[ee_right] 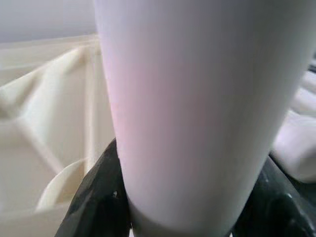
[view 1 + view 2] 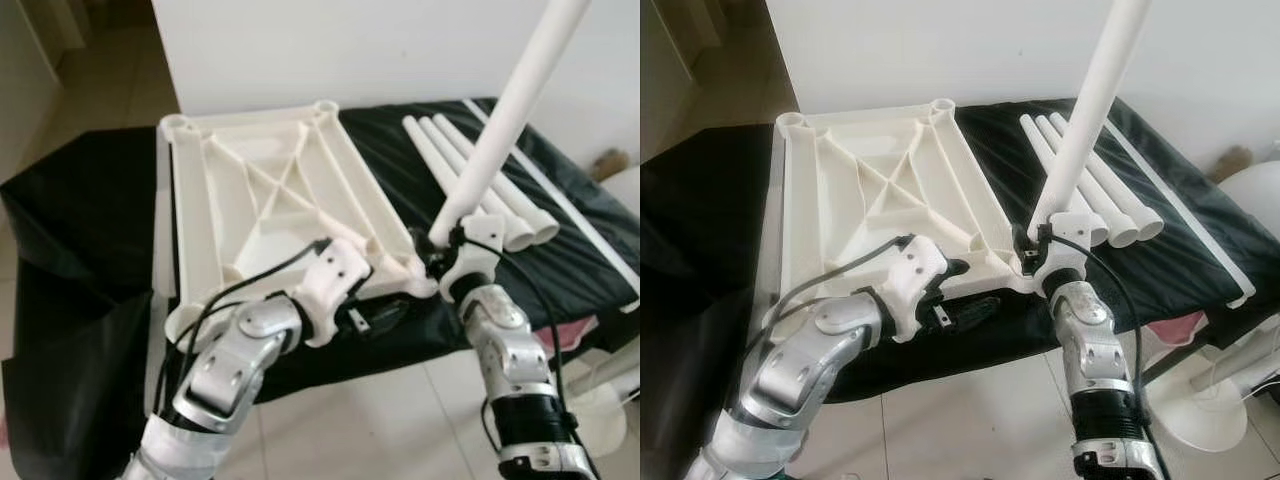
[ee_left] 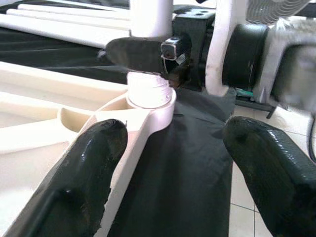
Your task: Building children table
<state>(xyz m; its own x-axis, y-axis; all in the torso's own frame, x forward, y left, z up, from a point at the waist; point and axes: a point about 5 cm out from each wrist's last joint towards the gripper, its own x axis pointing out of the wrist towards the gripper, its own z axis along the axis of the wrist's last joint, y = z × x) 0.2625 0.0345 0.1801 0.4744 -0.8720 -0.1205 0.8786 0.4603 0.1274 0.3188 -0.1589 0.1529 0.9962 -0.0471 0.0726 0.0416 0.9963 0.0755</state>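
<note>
- Left gripper [image 3: 170, 163] nearest camera: fingers [image 3: 79, 182] spread apart, gripping nothing. One finger overlaps the near rim of the tabletop; the other hangs over the black cloth [image 2: 80, 210] beyond that edge.
- Tabletop [image 2: 260, 170]: cream plastic, flipped underside up, ribs and diagonal bracing showing, round sockets at the corners. Lies on the black cloth, which covers a low surface.
- Right gripper [image 2: 443, 243]: at the tabletop's near right corner, clamped around the base of a white leg [image 2: 510, 110].
- That leg stands tilted, top leaning up and to the right. Left wrist view shows its lower end seated in the corner socket [image 3: 157, 101].
- Right wrist view: black fingers [image 1: 96, 197] hug both sides of the leg, tabletop ribs behind.
- Three more legs [image 2: 470, 180] lie side by side on the cloth, right of the tabletop.
- A thin white rod [image 2: 560, 195] lies further right, near the cloth's edge.
- Tile floor [image 2: 400, 420] below, white wall behind.
</note>
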